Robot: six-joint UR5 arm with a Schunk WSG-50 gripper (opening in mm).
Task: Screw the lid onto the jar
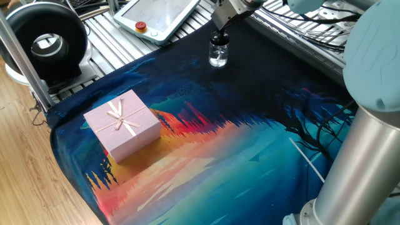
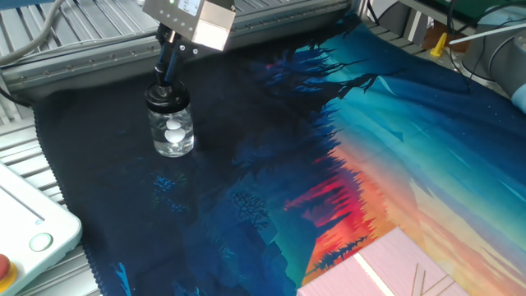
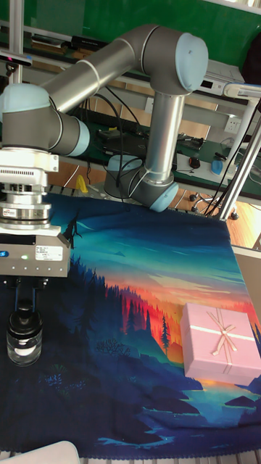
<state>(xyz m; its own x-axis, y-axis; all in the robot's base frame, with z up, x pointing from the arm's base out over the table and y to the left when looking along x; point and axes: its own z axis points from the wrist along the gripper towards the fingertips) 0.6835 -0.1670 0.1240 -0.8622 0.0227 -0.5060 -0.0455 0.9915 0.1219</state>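
The jar [image 2: 173,133], a tiny clear glass bottle with white bits inside, stands upright on the dark far part of the printed cloth [image 2: 271,164]. The black lid [image 2: 167,97] sits on its neck, its narrow bulb pointing up. My gripper [image 2: 168,70] reaches down to it at a slant, its two thin fingers drawn close around the bulb. From the opposite side, the jar [image 1: 218,57] shows near the cloth's far edge with the gripper [image 1: 219,31] on top. The tall view has the jar [image 3: 24,348] at lower left under the gripper [image 3: 25,301].
A pink gift box [image 1: 123,124] with a ribbon rests on the cloth's near left part, far from the jar. A white teach pendant [image 1: 159,15] lies on the slatted table behind. The arm's thick column [image 1: 365,156] rises at the right. A black round device [image 1: 44,40] stands far left.
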